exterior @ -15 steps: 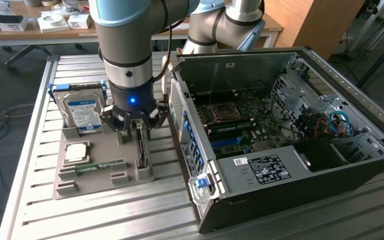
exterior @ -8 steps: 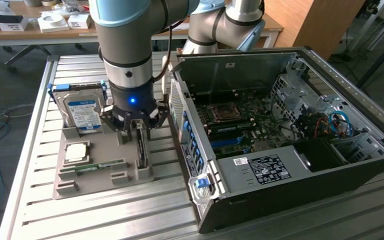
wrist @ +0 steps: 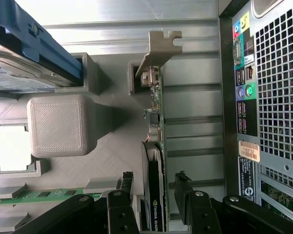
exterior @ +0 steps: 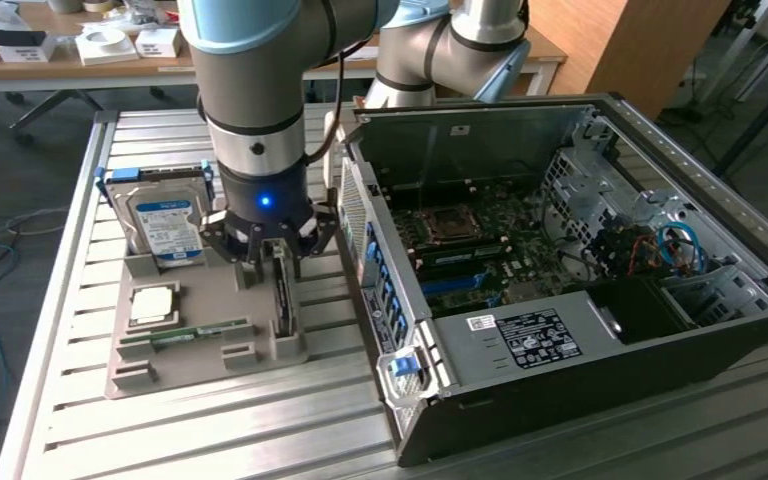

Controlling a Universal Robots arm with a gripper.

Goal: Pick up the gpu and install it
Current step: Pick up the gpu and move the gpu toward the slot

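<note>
A grey tray (exterior: 177,375) lies on the slatted metal desk (exterior: 157,430). At the tray's far corner, toward the exterior view's left, a silver hard drive (exterior: 164,225) with a blue label stands propped up. Nearer on the tray sits a square processor (exterior: 153,303), and close to the tray's near edge a narrow green RAM stick (exterior: 197,333) stands on edge. Along the tray's side toward the exterior view's right, the gpu (exterior: 283,310) stands on edge in its slot. Its silver bracket (wrist: 158,48) is at the tray's hard-drive end. The hand (exterior: 267,270) hangs over the gpu, released, its fingers (wrist: 126,187) straddling the card with a gap on each side. Just beside the tray, to the exterior view's right, lies the open computer case (exterior: 518,330).
</note>
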